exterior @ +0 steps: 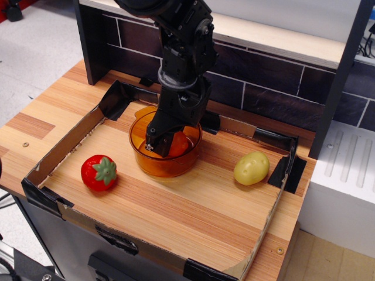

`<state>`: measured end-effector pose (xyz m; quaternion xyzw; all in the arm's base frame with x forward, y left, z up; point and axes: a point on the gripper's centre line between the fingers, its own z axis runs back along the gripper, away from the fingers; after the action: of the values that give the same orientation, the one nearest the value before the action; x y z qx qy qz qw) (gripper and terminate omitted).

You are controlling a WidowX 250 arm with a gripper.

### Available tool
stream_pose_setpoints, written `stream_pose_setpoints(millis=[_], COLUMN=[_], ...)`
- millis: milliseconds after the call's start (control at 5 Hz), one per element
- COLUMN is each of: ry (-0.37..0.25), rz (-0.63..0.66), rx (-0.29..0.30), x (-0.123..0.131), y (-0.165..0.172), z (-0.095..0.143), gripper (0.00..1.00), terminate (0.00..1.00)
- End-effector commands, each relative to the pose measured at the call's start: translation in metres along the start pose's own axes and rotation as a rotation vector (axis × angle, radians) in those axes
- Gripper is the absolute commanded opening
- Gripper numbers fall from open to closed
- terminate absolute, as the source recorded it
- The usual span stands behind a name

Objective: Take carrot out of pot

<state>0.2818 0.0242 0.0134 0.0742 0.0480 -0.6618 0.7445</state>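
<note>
The translucent orange pot (153, 167) stands at the back left of the cardboard tray. The small glossy orange carrot (180, 144) is inside it, low between the walls. My black gripper (168, 142) reaches down into the pot from above. Its near finger (156, 142) presses against the carrot's left side, and the other finger is hidden behind the carrot. The jaws look shut on the carrot, which sits just above the pot's floor.
A red strawberry (99, 172) lies left of the pot and a yellow potato (251, 168) lies to the right. Low cardboard tray walls (70, 143) with black tape surround the wooden board. A dark brick wall (275, 88) and a shelf stand behind.
</note>
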Motion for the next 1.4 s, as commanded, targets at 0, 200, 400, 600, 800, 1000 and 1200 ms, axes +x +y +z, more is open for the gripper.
stream_pose_setpoints(millis=[0, 200, 400, 600, 800, 1000, 1200], ry=[-0.033, -0.061, -0.09, -0.09, -0.109, -0.115, -0.109], rz=[0.055, 0.115, 0.182, 0.203, 0.255, 0.189, 0.096], rx=[0.042, 0.089, 0.149, 0.172, 0.162, 0.146, 0.115], x=[0.005, 0.003, 0.007, 0.02, 0.037, 0.058, 0.076], y=[0.001, 0.006, 0.011, 0.005, 0.006, -0.015, -0.057], z=[0.024, 0.052, 0.073, 0.081, 0.085, 0.085, 0.084], gripper=[0.0, 0.0, 0.0, 0.0, 0.0, 0.0, 0.0], terminate=[0.0, 0.0, 0.0, 0.0, 0.0, 0.0, 0.0])
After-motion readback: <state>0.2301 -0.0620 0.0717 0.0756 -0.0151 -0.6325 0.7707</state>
